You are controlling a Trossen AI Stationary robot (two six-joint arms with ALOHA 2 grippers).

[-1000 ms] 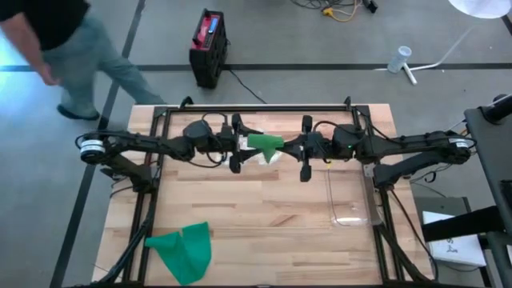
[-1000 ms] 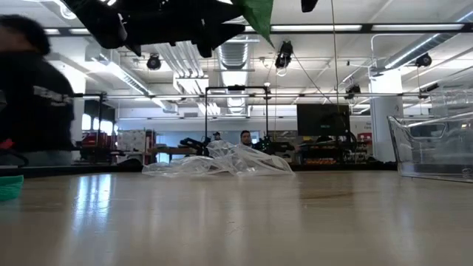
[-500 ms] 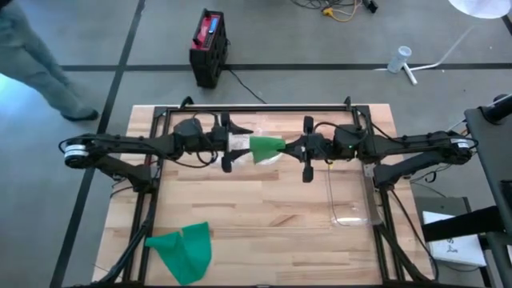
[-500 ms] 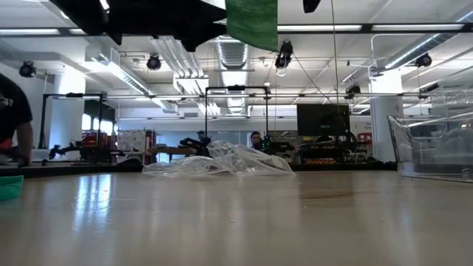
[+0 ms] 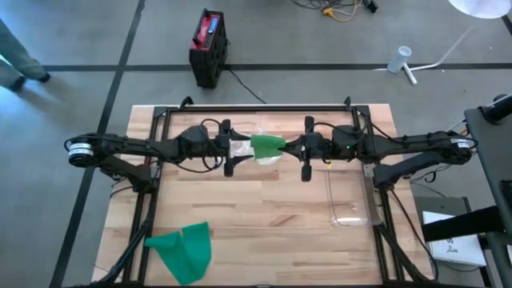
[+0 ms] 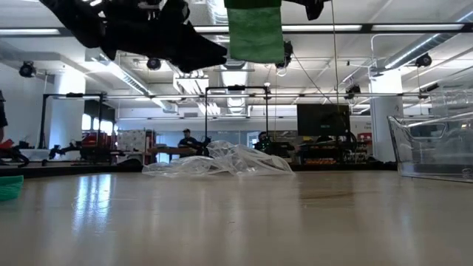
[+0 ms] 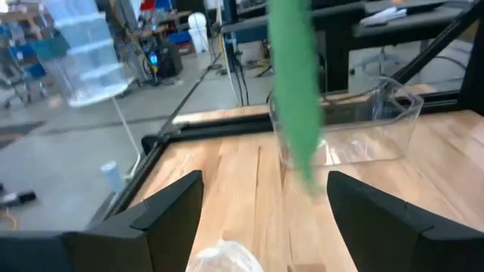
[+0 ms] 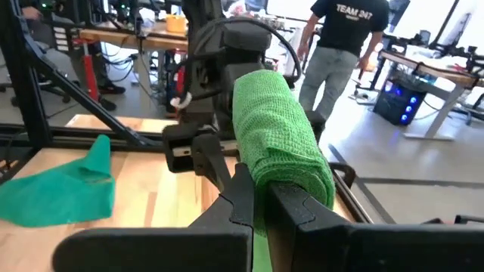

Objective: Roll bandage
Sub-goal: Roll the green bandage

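Upper centre of the high view: the right gripper, jaws clamped, holds the green woven bandage roll above the wooden tabletop. The left gripper faces it, jaws wide, empty. Risk: the loose tail may slip and unwind if the left jaws miss.

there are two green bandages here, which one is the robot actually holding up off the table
The rolled green bandage at the table's far middle, clamped in the shut right gripper and hanging in the air. The other green bandage lies loose on the near left corner, untouched.
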